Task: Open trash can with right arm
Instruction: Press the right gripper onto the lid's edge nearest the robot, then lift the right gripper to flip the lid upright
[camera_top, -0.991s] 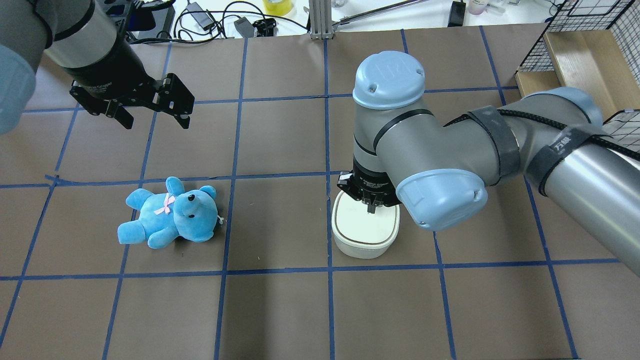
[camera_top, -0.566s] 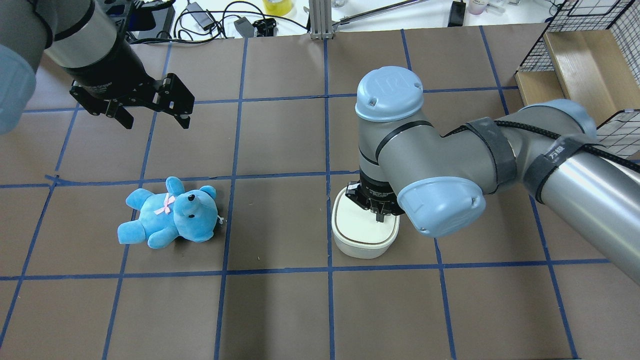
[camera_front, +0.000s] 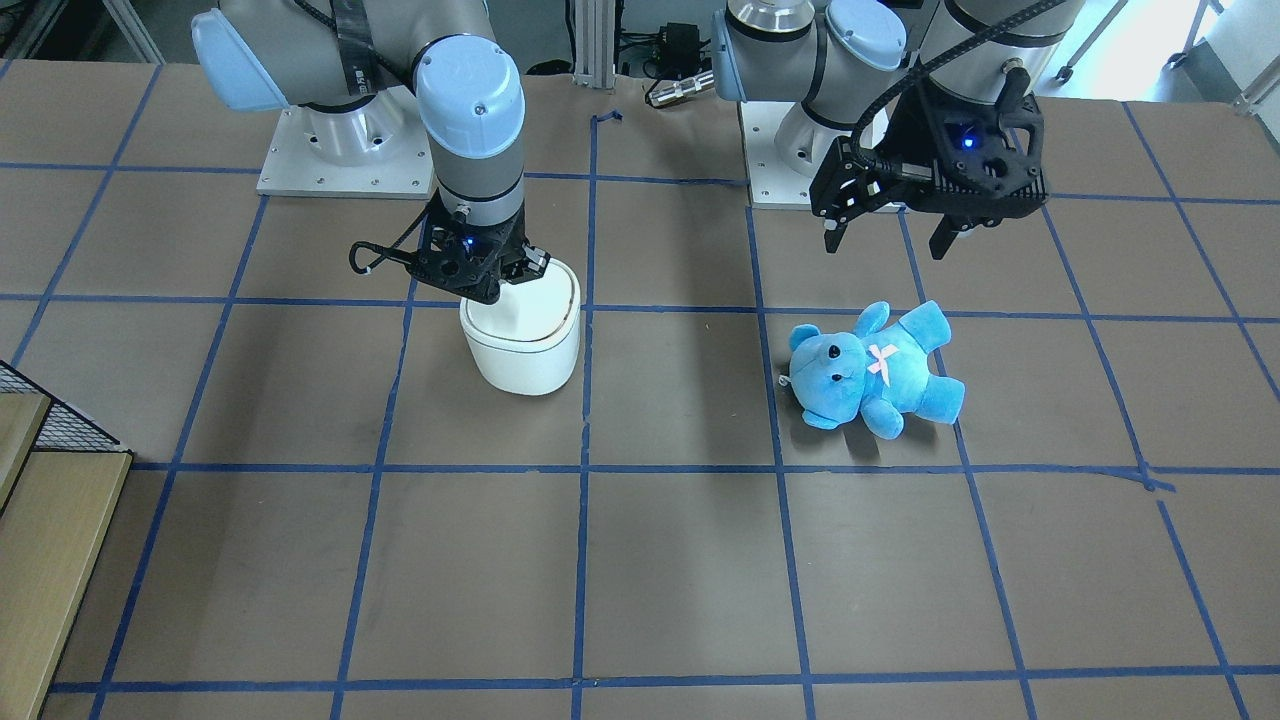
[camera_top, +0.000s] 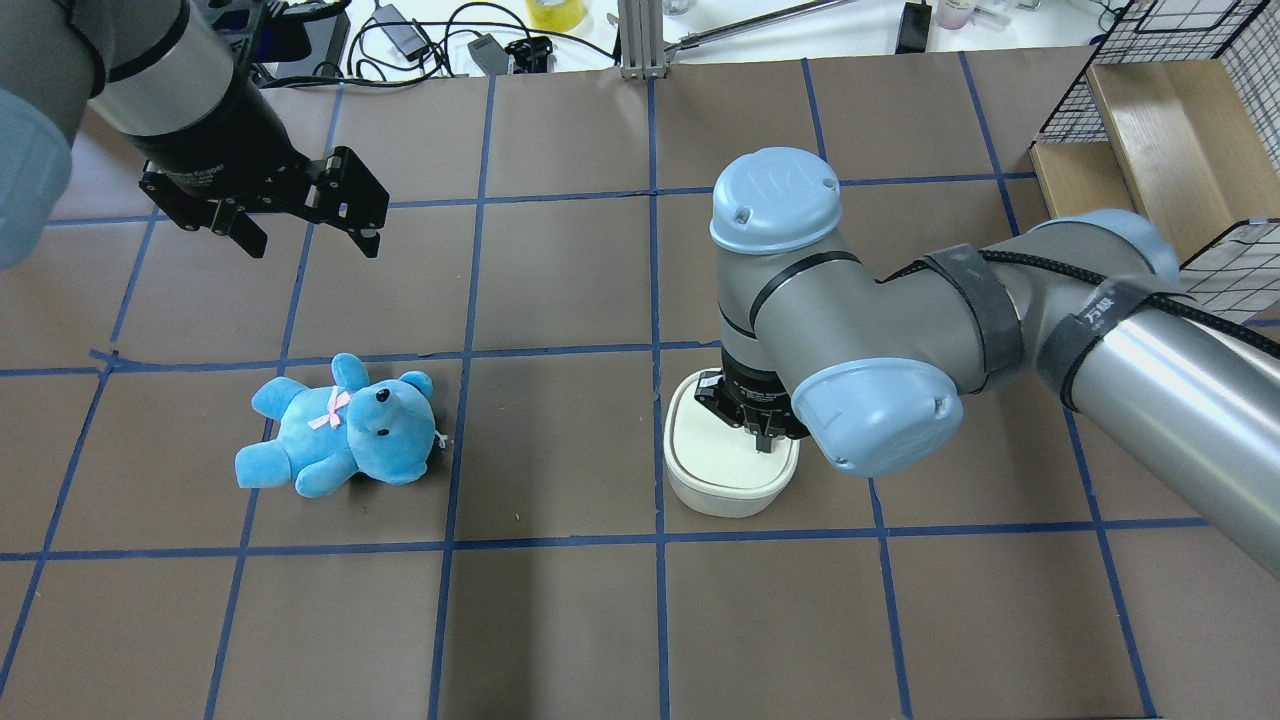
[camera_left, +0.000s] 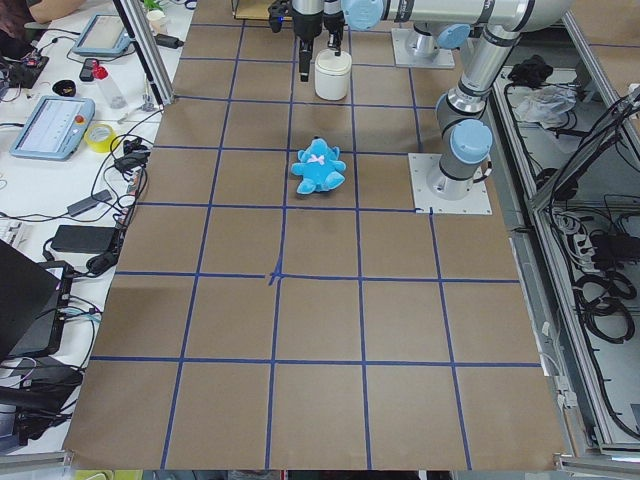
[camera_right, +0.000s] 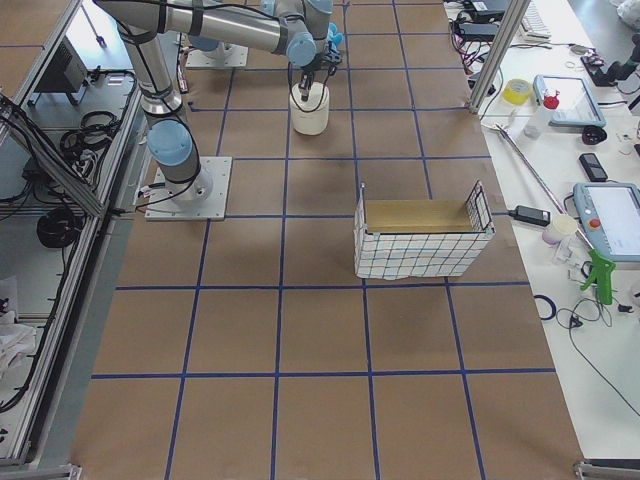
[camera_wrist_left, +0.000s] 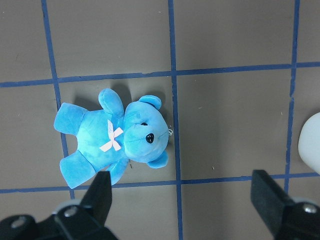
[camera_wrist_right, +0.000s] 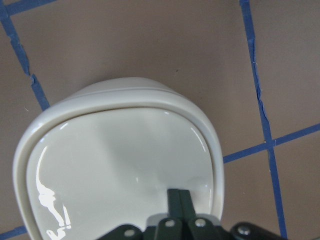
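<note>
Centrally on the brown table, which is marked with a grid of blue tape, stands the trash can, a small white rounded-square bin. Its lid lies flat inside the rim.

The right gripper points straight down over the can. Its two black fingers are pressed together with no gap between them, and they hold nothing. The joined tips meet the glossy lid near the edge closest to the robot's base, and they appear to touch it. From across the table, the same gripper sits low on the can, its blue light glowing.

The left gripper hangs in the air well apart from the can. Its jaws are spread wide and it holds nothing. Below it, in its wrist camera, a blue teddy bear with a pink bow lies on its back on the table.
</note>
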